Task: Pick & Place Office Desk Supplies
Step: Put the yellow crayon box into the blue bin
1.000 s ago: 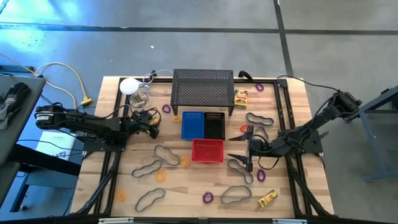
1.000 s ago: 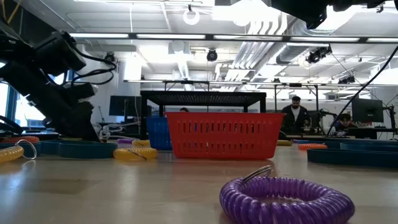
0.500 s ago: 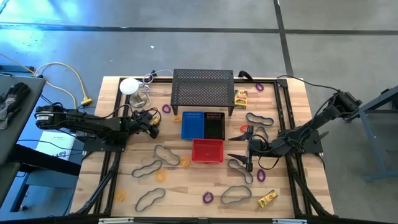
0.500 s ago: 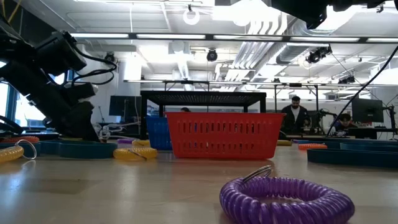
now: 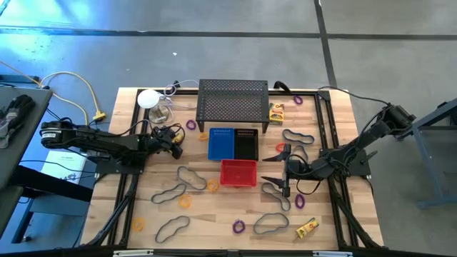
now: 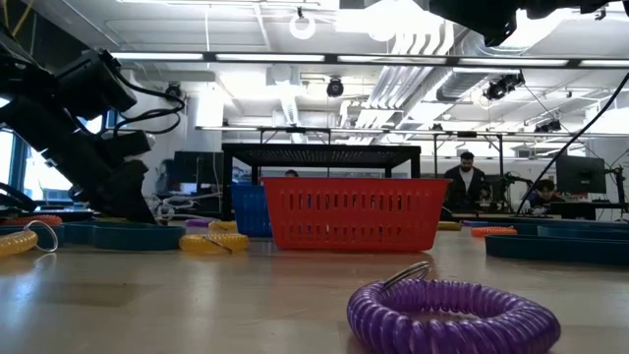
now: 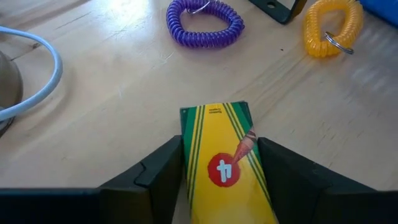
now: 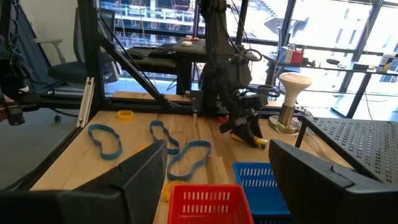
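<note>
A yellow box [image 7: 225, 163] with green stripes and a red circle lies on the wooden table [image 7: 112, 106] between the left gripper's [image 7: 219, 171] two dark fingers [image 7: 158, 171] — each finger stands just beside a long edge of the box. Beyond the box lie a purple ring [image 7: 204, 23] and a yellow ring [image 7: 332, 26], well apart from it, with a dark bracket [image 7: 278, 7] between the two rings. A pale cable [image 7: 38, 78] curves across the table off to one side of the box — near the purple ring's side.

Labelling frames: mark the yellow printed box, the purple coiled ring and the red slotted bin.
yellow printed box [image 7: 225, 163], left wrist view, printed face.
purple coiled ring [image 6: 454, 317], low view, front coils.
red slotted bin [image 6: 352, 212], low view, front wall.
</note>
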Tool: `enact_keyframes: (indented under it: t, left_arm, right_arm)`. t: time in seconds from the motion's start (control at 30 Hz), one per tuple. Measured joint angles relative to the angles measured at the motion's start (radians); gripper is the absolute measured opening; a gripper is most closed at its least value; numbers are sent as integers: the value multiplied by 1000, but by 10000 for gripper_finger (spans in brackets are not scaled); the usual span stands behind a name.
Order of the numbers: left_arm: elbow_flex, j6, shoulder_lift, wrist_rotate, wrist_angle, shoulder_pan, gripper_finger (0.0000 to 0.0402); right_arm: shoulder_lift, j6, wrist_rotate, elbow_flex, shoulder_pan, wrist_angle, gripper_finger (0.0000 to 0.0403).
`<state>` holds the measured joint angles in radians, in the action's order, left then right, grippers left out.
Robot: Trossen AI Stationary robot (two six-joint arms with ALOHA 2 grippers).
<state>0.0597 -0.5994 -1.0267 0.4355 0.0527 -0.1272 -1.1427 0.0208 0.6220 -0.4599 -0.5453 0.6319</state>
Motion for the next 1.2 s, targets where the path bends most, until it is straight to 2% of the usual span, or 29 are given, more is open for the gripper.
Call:
enact_keyframes:
  t: [0.17, 0.5, 0.83, 1.2]
  left_arm:
    - [-1, 0, 0, 0, 19, 1, 164]
    - [16, 1, -1, -15, 35, 1, 165]
    - [116, 129, -4, -215, 24, 9, 165]
    - [252, 294, -2, -210, 31, 125, 165]
  right_arm:
    - [0, 0, 0, 0, 0, 0, 271]
    - [0, 0, 0, 0, 0, -1, 271]
    - [0, -1, 0, 0, 0, -1, 271]
    - [0, -29, 0, 0, 0, -8, 271]
